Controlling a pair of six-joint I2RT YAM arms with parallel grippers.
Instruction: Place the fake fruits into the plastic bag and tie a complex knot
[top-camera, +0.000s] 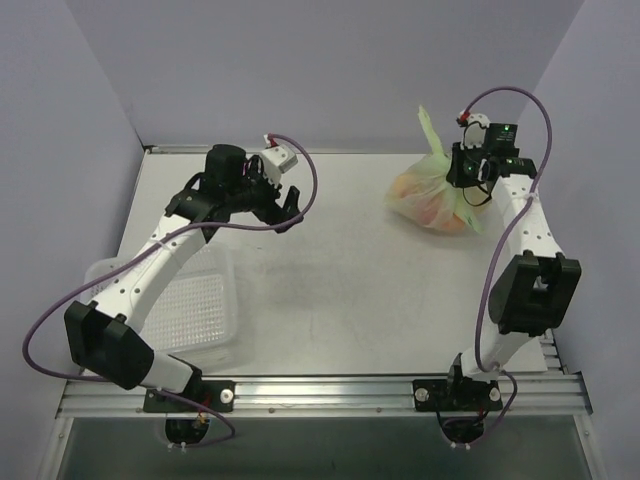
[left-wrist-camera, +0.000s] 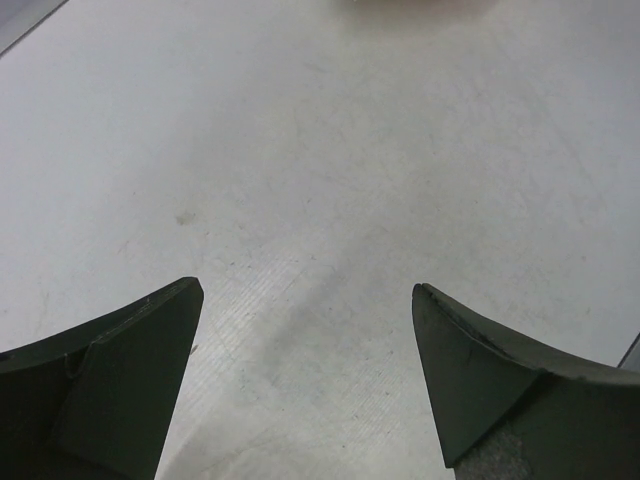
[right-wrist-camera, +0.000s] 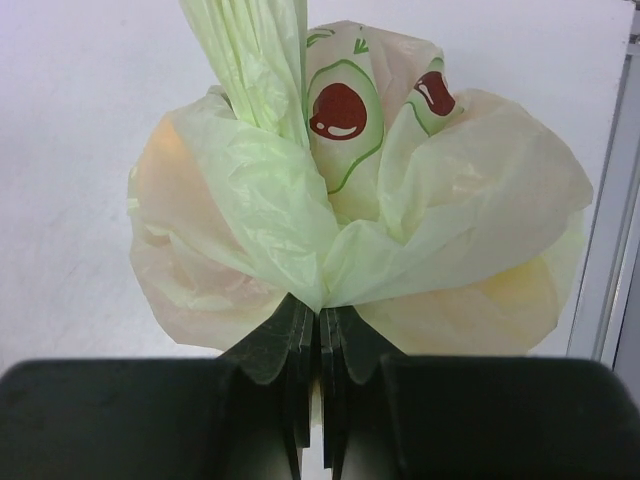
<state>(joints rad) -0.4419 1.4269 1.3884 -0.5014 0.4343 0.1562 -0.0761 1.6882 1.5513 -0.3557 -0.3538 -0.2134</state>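
Plastic bag (right-wrist-camera: 250, 210), fake fruits (top-camera: 440, 215) showing through its film, far right corner of the tabletop (top-camera: 340, 290): bunched film clenched in the right gripper (right-wrist-camera: 318, 325), arm stretched forward, probably holding the gather for knotting; left gripper (left-wrist-camera: 308, 300) released, empty, hovering left of centre, elbow bent.

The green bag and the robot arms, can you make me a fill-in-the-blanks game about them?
1. The right end effector is ____ on the bag.
2. The left end effector is open and holds ____.
3. The fruits are ____ the bag.
4. The basket sits by the ____ arm's base.

Missing words: shut; nothing; inside; left.
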